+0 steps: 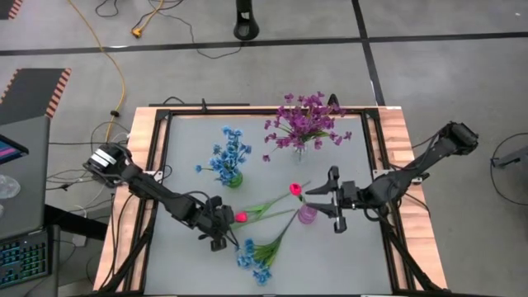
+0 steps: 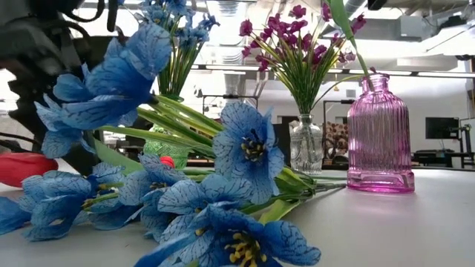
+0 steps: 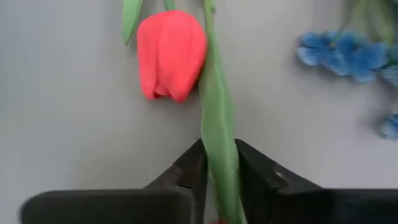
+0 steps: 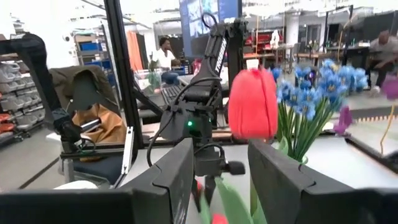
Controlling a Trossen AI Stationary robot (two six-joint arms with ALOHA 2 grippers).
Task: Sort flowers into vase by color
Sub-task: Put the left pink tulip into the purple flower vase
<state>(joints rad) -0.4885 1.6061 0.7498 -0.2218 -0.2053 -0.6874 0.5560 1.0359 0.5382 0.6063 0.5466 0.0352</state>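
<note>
1. Your left gripper (image 3: 219, 180) is low over the table (image 1: 190, 148), pinching the green stem (image 3: 219, 118) of a loose red tulip (image 3: 171, 55) lying flat.
2. Your right gripper (image 1: 334, 200) hangs beside the pink vase (image 1: 307, 214) with its fingers spread; it seems to hold nothing, though a tulip (image 4: 252, 104) stands between them.
3. Blue flowers (image 1: 228, 155) fill the green vase, purple flowers (image 1: 302, 121) the clear one.
4. A loose blue sprig (image 1: 257, 257) lies near the table's front edge.

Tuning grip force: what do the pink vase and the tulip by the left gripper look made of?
Pink vase: likely ribbed glass, see-through and glossy.
Tulip: looks like matte foam or soft plastic, with smooth, uniform petals; artificial.
</note>
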